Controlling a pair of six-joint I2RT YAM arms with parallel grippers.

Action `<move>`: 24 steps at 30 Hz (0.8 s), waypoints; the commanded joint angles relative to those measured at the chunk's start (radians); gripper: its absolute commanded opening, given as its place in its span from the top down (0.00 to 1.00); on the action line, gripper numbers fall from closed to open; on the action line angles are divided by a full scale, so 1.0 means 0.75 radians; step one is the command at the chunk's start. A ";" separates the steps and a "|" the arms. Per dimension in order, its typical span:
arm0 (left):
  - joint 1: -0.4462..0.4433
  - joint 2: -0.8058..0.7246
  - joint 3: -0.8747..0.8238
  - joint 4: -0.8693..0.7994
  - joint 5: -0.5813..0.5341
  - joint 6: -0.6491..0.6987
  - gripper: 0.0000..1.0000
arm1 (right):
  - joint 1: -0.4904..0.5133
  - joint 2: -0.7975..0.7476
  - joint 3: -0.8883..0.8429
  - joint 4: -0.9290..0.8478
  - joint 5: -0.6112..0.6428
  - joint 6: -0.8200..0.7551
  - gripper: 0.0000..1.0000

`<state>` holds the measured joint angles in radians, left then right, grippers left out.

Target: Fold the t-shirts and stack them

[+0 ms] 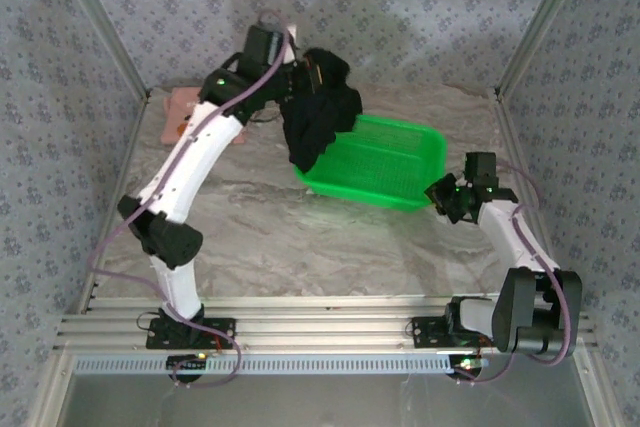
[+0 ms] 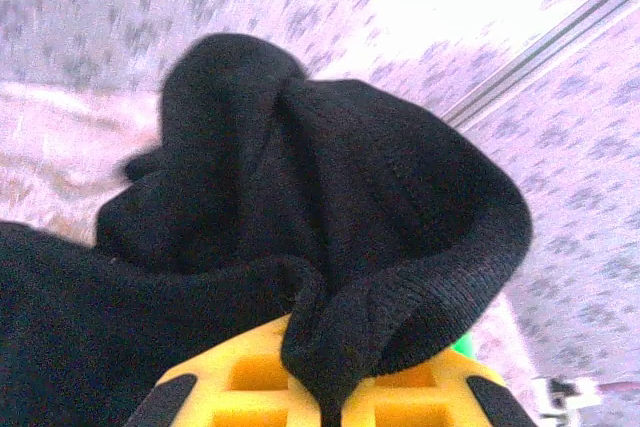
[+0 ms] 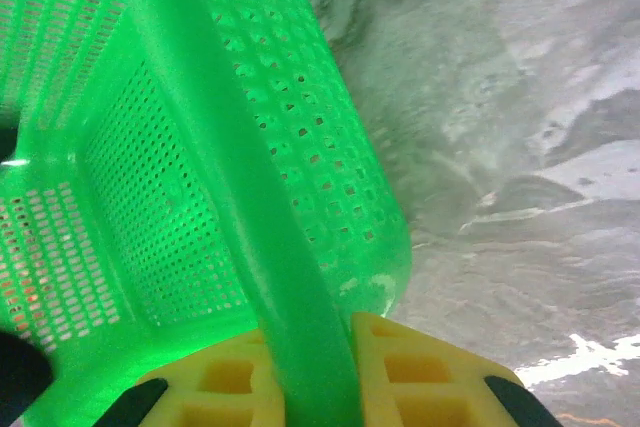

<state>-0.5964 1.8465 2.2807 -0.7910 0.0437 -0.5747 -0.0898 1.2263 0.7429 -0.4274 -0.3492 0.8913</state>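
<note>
1. Marbled grey tabletop (image 1: 300, 237), patterned grey walls all round, aluminium frame at the edges; pretty standard cage setup.
2. Black t-shirt (image 1: 318, 117) hanging in a bunch from the left gripper (image 1: 308, 69), up in the air over the far-left rim of the green basket (image 1: 440, 147); lower end dangling about at the rim, can't tell if touching; fingers (image 2: 250, 377) pinched tight on a thick fold of the cloth.
3. Right gripper (image 1: 447, 192) clamped across the basket's near-right rim, plastic sandwiched between the yellow fingers; probably moving the basket.
4. Pink t-shirt (image 1: 185, 112) lying folded at the far left of the table, behind the left arm, well apart from the basket.
5. Step in hand, best guess: getting the black one clear of the basket and onto open table; lift until the tail clears the rim before swinging toward the near middle; move the basket aside; lay down slowly with a bit of drag to spread the cloth instead of dumping a heap.
6. Writing: nothing readable; no brand, tag or label to make out; just a speck of orange print on the pink one, too small to read.
</note>
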 commanded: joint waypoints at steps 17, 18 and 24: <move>-0.107 -0.816 -0.540 -0.031 -0.203 0.197 1.00 | -0.141 0.143 -0.023 0.229 0.721 1.050 1.00; -0.108 -0.846 -0.609 -0.032 -0.200 0.193 1.00 | -0.135 0.167 -0.010 0.217 0.747 1.109 1.00; -0.108 -0.988 -0.933 0.051 -0.167 0.174 1.00 | -0.109 0.288 0.072 0.238 0.856 1.247 1.00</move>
<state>-0.6800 1.1599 1.6268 -0.8707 -0.0761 -0.4381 -0.1741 1.3869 0.7673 -0.1810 0.2031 1.6993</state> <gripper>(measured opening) 0.072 0.180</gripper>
